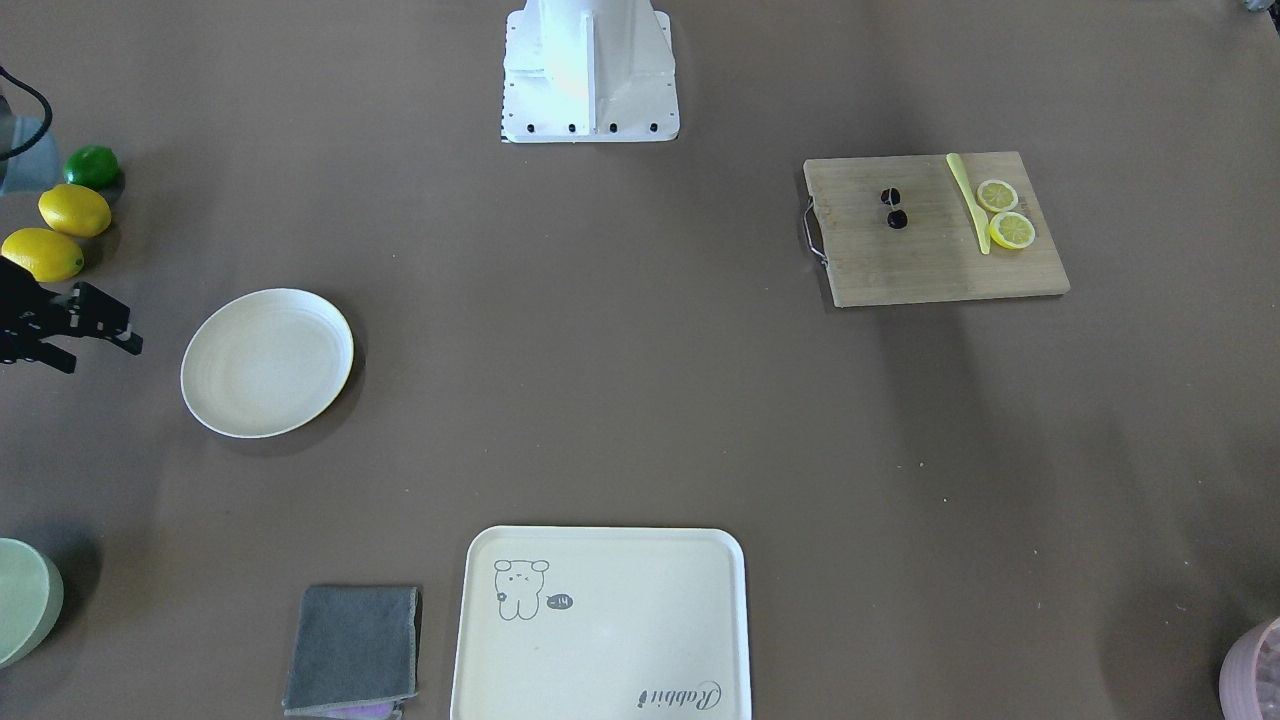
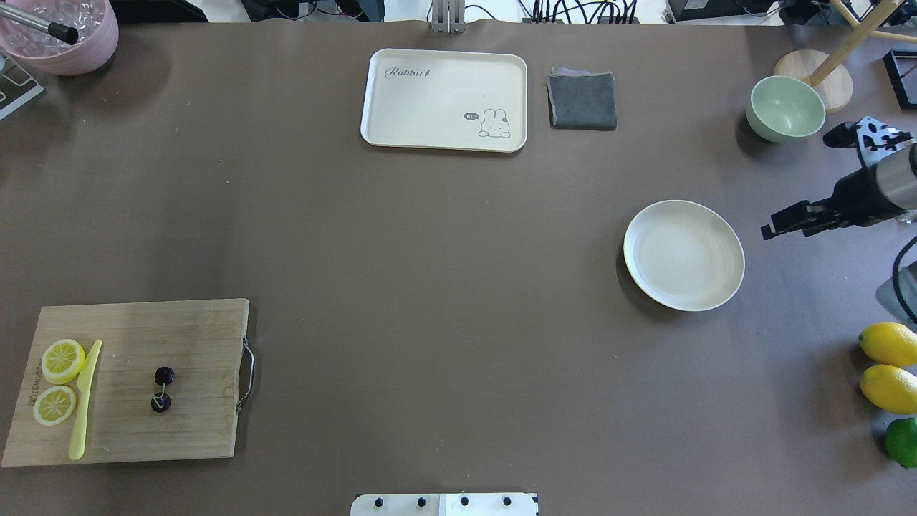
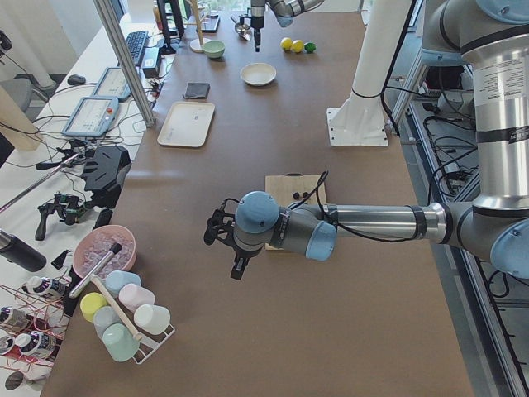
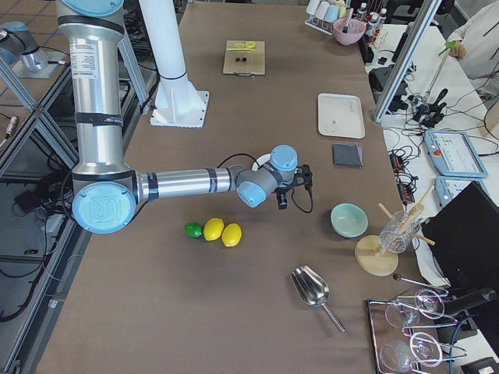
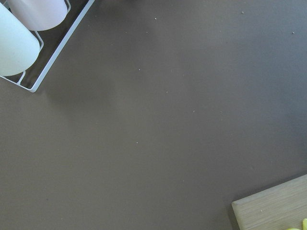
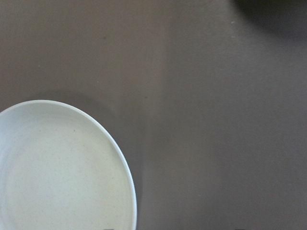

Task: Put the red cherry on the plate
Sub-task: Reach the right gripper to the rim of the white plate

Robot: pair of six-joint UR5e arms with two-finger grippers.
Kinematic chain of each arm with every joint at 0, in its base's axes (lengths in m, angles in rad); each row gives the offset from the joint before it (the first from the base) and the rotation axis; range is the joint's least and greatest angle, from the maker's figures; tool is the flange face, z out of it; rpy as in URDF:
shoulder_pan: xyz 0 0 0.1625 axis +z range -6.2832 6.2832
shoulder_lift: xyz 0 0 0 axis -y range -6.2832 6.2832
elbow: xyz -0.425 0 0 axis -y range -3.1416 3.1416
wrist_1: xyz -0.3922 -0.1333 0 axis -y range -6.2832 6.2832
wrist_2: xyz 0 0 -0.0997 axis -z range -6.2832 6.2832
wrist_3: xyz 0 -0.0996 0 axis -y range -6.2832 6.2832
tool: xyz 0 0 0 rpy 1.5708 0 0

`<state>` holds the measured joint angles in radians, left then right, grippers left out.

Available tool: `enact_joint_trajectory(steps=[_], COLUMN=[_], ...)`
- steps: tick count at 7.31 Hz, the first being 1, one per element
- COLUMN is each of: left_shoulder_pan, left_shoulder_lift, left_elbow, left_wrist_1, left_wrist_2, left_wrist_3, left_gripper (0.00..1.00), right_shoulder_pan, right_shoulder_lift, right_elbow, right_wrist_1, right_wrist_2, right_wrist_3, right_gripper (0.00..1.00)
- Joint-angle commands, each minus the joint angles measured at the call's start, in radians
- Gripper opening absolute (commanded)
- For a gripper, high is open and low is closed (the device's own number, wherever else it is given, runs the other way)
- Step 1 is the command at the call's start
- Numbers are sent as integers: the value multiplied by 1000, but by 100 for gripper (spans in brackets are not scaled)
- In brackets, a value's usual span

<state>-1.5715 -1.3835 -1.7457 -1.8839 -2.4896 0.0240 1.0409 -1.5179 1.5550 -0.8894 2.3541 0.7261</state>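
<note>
The red cherry [image 1: 893,207] [image 2: 162,389], a dark pair joined by a thin stem, lies on a wooden cutting board [image 2: 129,430] on my left side. The plate [image 1: 267,362] [image 2: 683,255] [image 6: 62,167] sits empty on my right side, far from the board. My right gripper [image 1: 100,356] [image 2: 777,223] hovers just outside the plate's rim, open, with nothing between its fingers. My left gripper [image 3: 235,258] shows only in the exterior left view, above bare table beyond the board's outer end; it is open.
Two lemon slices [image 2: 59,380] and a yellow knife [image 2: 84,401] share the board. A cream tray [image 2: 444,100], grey cloth [image 2: 582,100] and green bowl [image 2: 786,107] line the far edge. Two lemons [image 2: 890,365] and a lime [image 2: 903,441] lie at the right. A cup rack [image 5: 29,43] stands near the left gripper.
</note>
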Motion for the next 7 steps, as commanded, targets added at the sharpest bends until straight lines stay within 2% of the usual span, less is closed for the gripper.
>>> enact_joint_trajectory(steps=[1,2,3,4,5,7], left_shoulder_pan=[10,10,10,10,11,16], left_shoulder_lift=[1,1,1,1,1,1], left_elbow=[2,2,8,8,9,9], left_wrist_1=[0,0,-1,-1,-1,2], left_wrist_2=[2,3,2,2,0,0], left_wrist_3=[-1,-1,1,1,1,-9], left_gripper=[98,98,98,98,98,98], right_shoulder_pan=[-65,-94,-108,-108,-110,-110], right_shoulder_lift=[36,38,44,44,50,55], right_elbow=[-30,-56,-65,-58,-56,-55], right_wrist_1=[41,41,41,41,40,38], right_wrist_2=[-15,-69,-79,-78,-75,-72], right_wrist_3=[88,84,82,91,93,95], right_gripper=[81,71,66,21,0,0])
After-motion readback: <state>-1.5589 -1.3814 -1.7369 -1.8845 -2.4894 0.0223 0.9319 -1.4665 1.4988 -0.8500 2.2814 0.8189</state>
